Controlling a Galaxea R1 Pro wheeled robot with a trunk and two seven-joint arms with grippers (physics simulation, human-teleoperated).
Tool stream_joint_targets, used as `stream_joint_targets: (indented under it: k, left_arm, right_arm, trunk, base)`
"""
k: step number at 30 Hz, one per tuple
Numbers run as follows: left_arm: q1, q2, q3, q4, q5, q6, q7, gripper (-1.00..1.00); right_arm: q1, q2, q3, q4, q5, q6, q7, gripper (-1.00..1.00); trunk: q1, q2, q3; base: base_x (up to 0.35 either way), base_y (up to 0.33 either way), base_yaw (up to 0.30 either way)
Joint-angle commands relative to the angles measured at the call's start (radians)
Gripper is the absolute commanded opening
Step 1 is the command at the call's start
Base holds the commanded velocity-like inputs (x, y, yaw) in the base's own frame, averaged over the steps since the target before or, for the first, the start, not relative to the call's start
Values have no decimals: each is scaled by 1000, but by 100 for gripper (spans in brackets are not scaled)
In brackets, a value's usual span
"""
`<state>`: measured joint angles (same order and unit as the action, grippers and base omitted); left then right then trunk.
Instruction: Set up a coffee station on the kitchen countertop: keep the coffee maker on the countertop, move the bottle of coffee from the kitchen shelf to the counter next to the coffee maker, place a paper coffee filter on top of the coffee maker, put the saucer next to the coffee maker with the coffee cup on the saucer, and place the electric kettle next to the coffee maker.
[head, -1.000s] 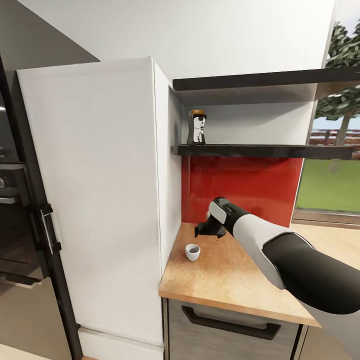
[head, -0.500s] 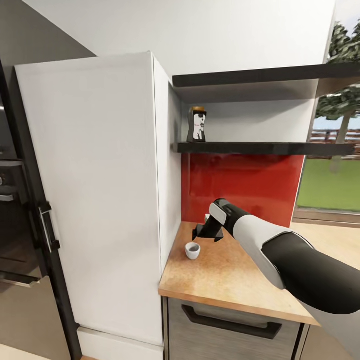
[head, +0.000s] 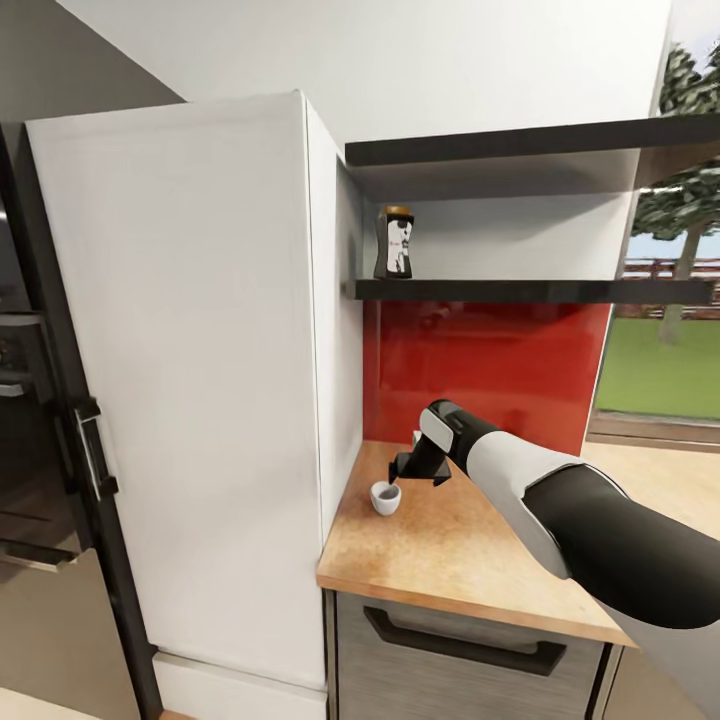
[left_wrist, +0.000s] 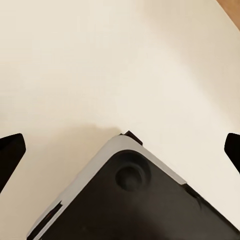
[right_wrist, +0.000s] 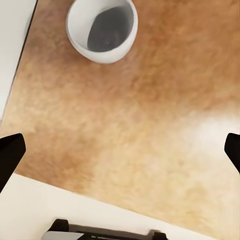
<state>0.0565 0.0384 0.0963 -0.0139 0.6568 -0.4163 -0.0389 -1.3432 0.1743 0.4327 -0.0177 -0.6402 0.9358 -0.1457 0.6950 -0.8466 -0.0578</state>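
The coffee cup (head: 385, 497), small and white, stands on the kitchen countertop (head: 450, 560) near its left end, beside the tall white cabinet. My right gripper (head: 399, 473) hangs just above and right of the cup, fingers pointing down. In the right wrist view the cup (right_wrist: 102, 30) lies ahead of the open right gripper (right_wrist: 120, 152), with nothing between the fingertips (right_wrist: 10, 155). The bottle of coffee (head: 394, 243) stands on the dark kitchen shelf (head: 530, 291) above. My left gripper (left_wrist: 120, 150) is open, over pale floor and the robot's dark base corner (left_wrist: 140, 200).
A tall white cabinet (head: 190, 380) borders the counter's left end, with a dark oven (head: 30, 440) further left. A red backsplash (head: 490, 370) rises behind the counter. A second dark shelf (head: 530, 150) hangs higher. Below the worktop is a grey drawer with a black handle (head: 460, 645).
My right gripper has dropped and shifted left, closer to the coffee cup. The head camera has tilted slightly, so the whole scene sits a little higher in the picture.
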Motion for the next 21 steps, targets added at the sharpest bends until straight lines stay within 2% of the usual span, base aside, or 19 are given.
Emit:
stream_joint_targets:
  k: [1, 14, 21]
  left_arm:
    - [0, 0, 7, -1, -2, -1, -4, 100]
    - [0, 1, 6, -1, -1, -1, -5, 100]
    - [0, 2, 6, -1, -6, -3, -11, 100]
  right_arm:
    - [-1, 0, 3, -1, -10, 3, -9, 100]
    - [-1, 0, 3, -1, 4, 1, -11, 100]
    - [-1, 0, 3, -1, 4, 1, -11, 100]
  trunk:
    - [4, -8, -5]
    - [54, -99, -45]
    - [54, -99, -45]
  base:
    - [0, 0, 0]
    - [0, 0, 0]
    - [1, 0, 0]
